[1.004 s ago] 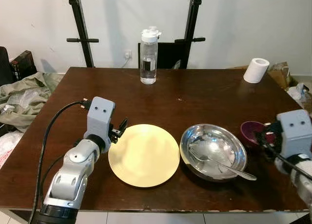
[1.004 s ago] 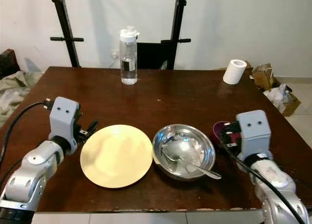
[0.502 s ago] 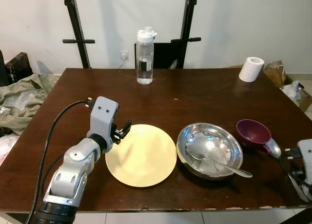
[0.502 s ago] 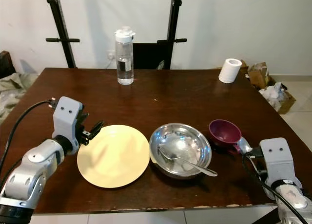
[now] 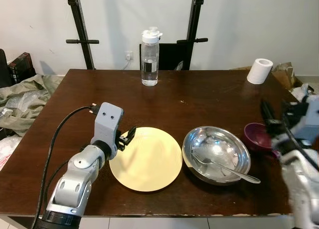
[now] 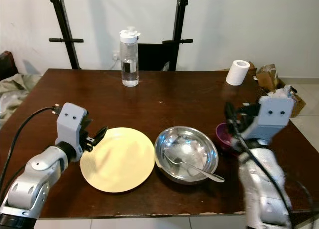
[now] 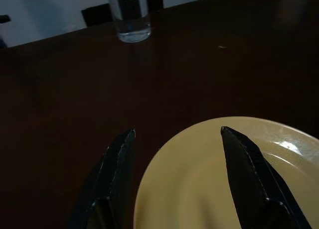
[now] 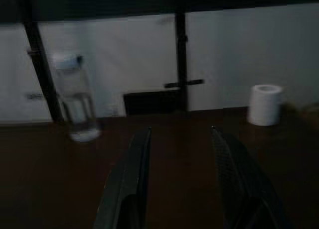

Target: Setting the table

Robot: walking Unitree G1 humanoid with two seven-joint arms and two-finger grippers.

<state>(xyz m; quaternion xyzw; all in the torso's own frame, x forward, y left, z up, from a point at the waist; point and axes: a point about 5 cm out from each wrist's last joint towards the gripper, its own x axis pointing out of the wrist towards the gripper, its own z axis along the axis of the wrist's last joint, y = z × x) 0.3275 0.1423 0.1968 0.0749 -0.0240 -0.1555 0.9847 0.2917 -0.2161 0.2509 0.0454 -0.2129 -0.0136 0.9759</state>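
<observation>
A yellow plate (image 5: 145,158) lies near the front of the dark wooden table (image 5: 199,97). My left gripper (image 5: 127,136) sits open at the plate's left rim, and in the left wrist view its fingers (image 7: 119,159) straddle that rim (image 7: 199,139). Right of the plate stands a steel bowl (image 5: 187,148) with a spoon (image 5: 227,170) in it. A maroon cup (image 5: 255,136) sits right of the bowl, partly hidden by my right arm. My right gripper (image 5: 266,114) is raised above the cup, blurred, open and holding nothing.
A clear water bottle (image 5: 150,57) stands at the table's far middle. A paper roll (image 5: 260,70) sits at the far right corner. Black stand poles (image 5: 79,30) and a chair rise behind the table. Crumpled cloth (image 5: 25,97) lies on the left.
My right arm dropped low by the table's right edge, then swung up over the maroon cup. The left gripper stayed at the plate's rim. The camera shifted slightly.
</observation>
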